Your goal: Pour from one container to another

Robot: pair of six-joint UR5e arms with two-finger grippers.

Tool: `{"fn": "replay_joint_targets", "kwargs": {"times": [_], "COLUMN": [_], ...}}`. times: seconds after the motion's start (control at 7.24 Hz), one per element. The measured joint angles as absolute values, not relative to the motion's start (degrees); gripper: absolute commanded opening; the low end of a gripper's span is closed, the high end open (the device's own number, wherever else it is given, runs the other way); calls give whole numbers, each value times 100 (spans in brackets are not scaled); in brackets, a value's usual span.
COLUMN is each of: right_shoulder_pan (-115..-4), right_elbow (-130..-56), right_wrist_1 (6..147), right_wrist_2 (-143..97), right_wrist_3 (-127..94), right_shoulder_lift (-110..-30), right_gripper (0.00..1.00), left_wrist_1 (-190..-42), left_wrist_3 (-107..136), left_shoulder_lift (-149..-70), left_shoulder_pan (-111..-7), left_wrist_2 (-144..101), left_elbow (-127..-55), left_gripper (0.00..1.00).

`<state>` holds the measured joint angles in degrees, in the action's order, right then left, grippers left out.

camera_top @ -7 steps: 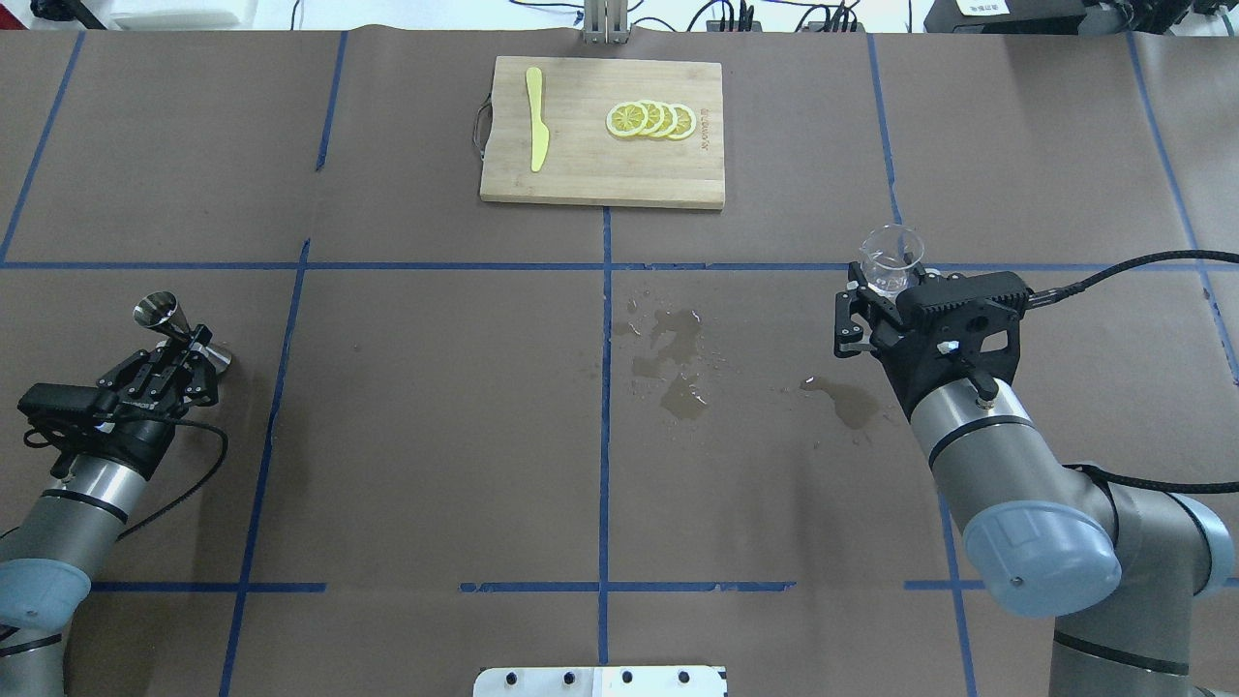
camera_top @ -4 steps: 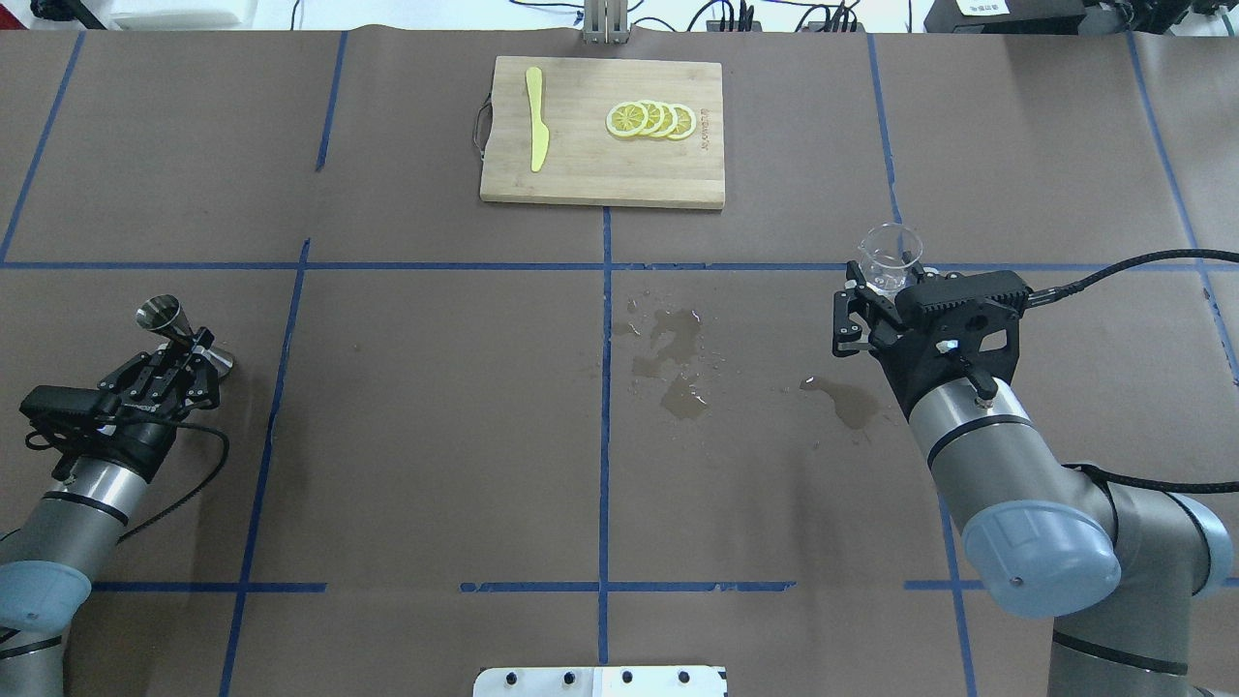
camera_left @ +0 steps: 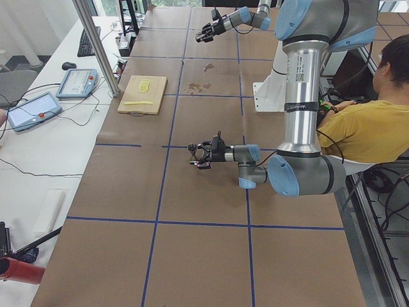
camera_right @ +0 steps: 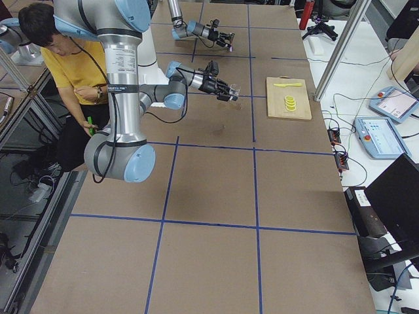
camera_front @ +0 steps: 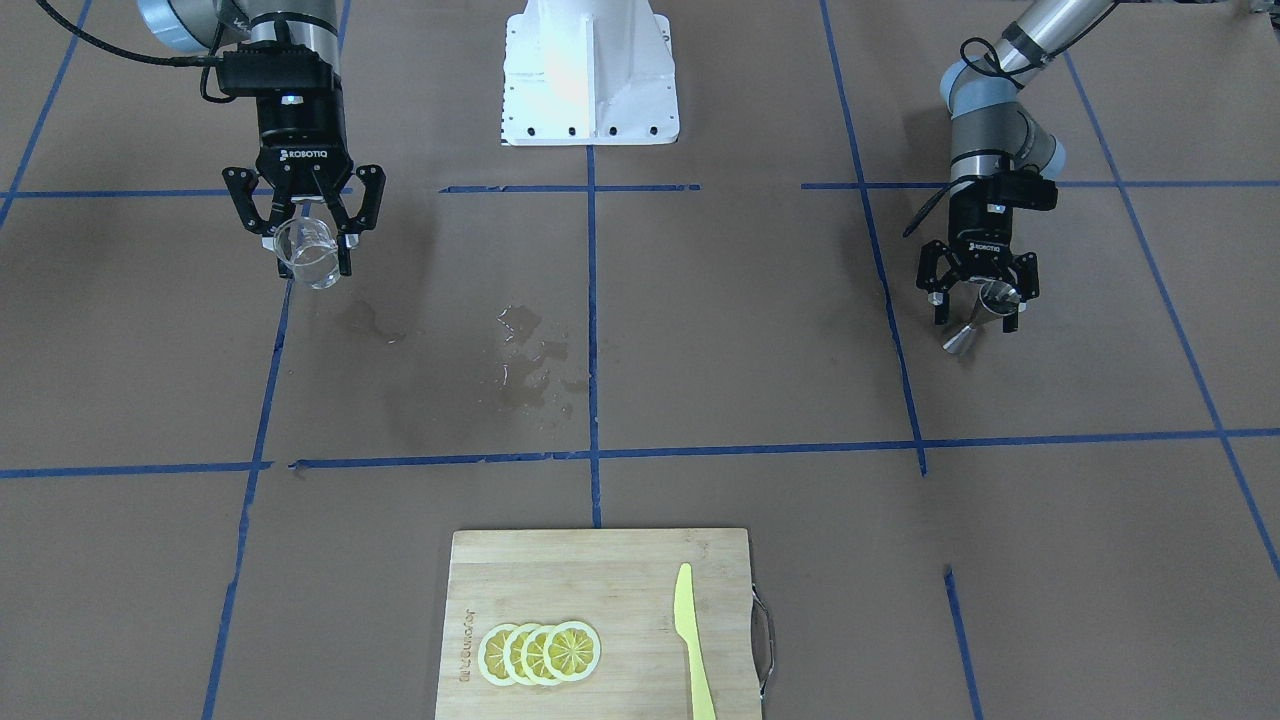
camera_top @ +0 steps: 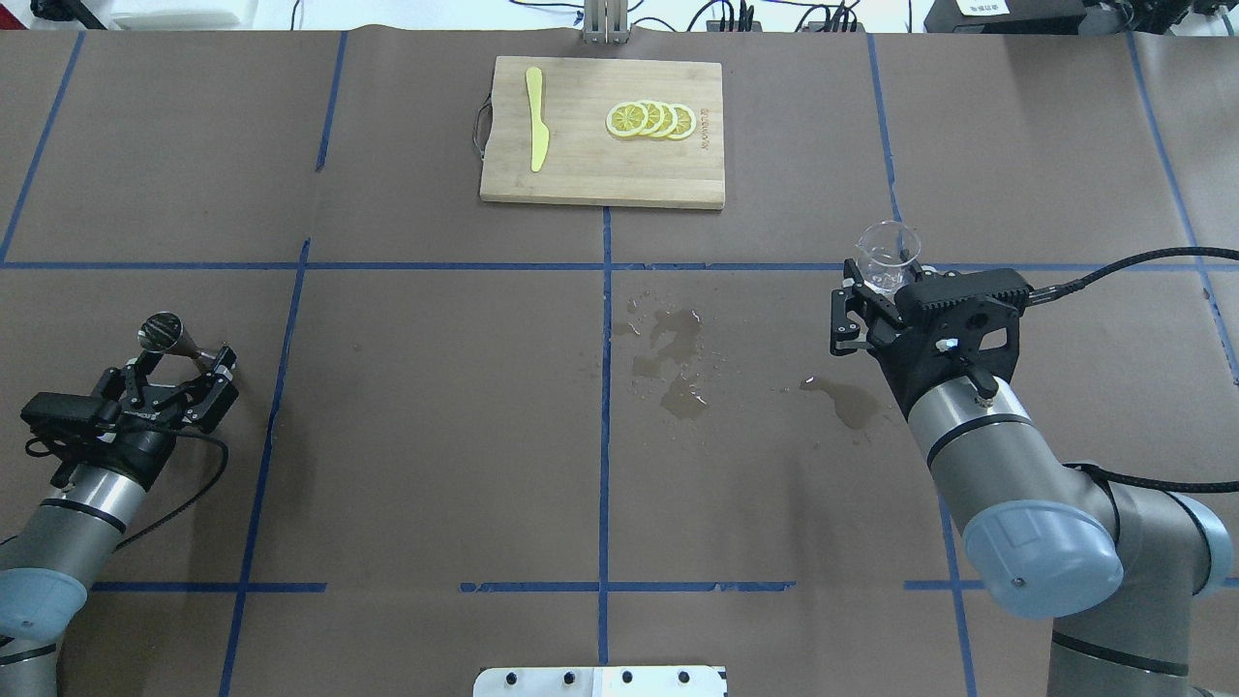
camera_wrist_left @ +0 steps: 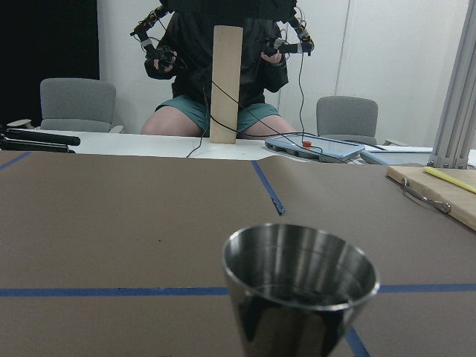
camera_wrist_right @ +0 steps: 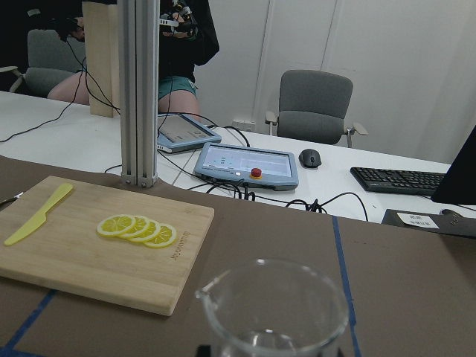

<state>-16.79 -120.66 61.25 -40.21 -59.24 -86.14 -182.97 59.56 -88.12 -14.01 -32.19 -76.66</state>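
Tumbler (camera_top: 889, 252), clear and spouted, gripped by right tool (camera_front: 306, 248); left tool (camera_front: 978, 312) has let go of shiny jigger (camera_wrist_left: 297, 290).

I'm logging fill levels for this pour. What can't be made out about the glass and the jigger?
- Liquid in the glass tumbler: the right wrist view cuts off its base; overhead it is too small and see-through.
- Level in the jigger: the left wrist view shows only dark reflections inside; its lower cone is cut off by the bottom edge.

one tumbler (camera_top: 891, 254), one jigger (camera_top: 172, 337), one board (camera_top: 581, 169), one knife (camera_top: 536, 121), four lemon slices (camera_top: 650, 120).
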Motion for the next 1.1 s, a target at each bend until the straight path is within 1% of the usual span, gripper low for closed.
{"fn": "replay_joint_targets", "kwargs": {"times": [0.28, 0.55, 1.1], "right_shoulder_pan": [-1679, -1679, -1679], "right_elbow": [-12031, -11946, -11879], "right_wrist_1": [6126, 6130, 6126], "right_wrist_2": [-4128, -4242, -4455], "right_wrist_3": [-5924, -5932, -6073], "right_shoulder_lift": [-8656, -8696, -8751], "right_gripper": [0, 0, 0], "left_wrist_1": [-18453, -19026, -19636], "left_wrist_3": [6011, 6016, 6004], "left_shoulder_lift": [-8500, -8100, -7741], "left_shoulder_pan": [-1230, -970, -507], "left_wrist_2": [-3216, -3231, -3234], "left_elbow": [-7712, -7739, -7772], "left_gripper": [99, 99, 99]}}
